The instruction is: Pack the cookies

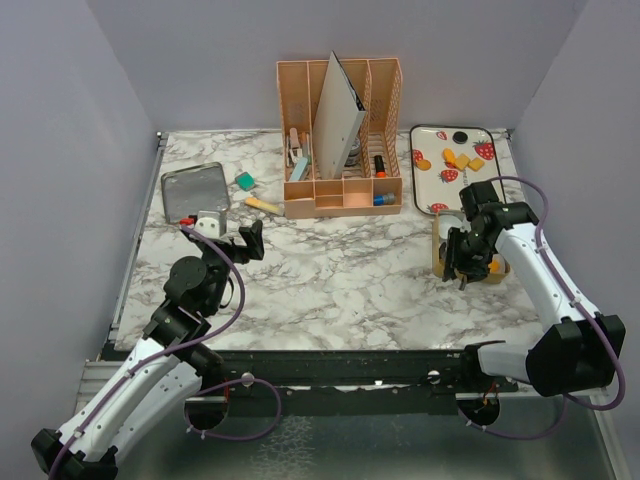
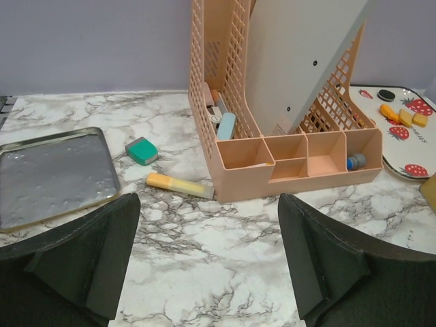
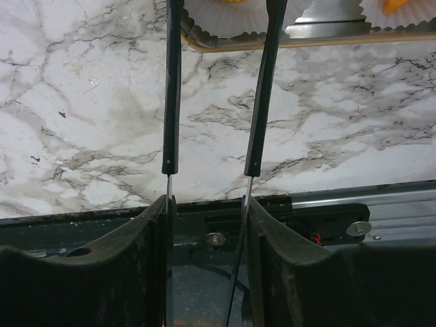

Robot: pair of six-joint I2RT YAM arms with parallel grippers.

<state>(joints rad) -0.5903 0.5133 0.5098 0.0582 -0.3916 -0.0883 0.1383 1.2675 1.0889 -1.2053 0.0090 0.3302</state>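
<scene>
A robot test room: two robot arms (image 1: 150, 350) sit bolted to a marble table (image 1: 330, 280) with plain grey walls (image 1: 60, 150) around.

Cookies (image 1: 458, 160) lie on a strawberry tray (image 1: 430, 190) at the table's (image 1: 330, 270) far right corner. The right gripper (image 1: 458, 262) hangs over a box (image 1: 440, 262) near the right edge. The left gripper (image 1: 232, 240) hovers beside a metal tin (image 1: 194, 190). An organizer (image 1: 340, 135) stands at the far edge.
</scene>
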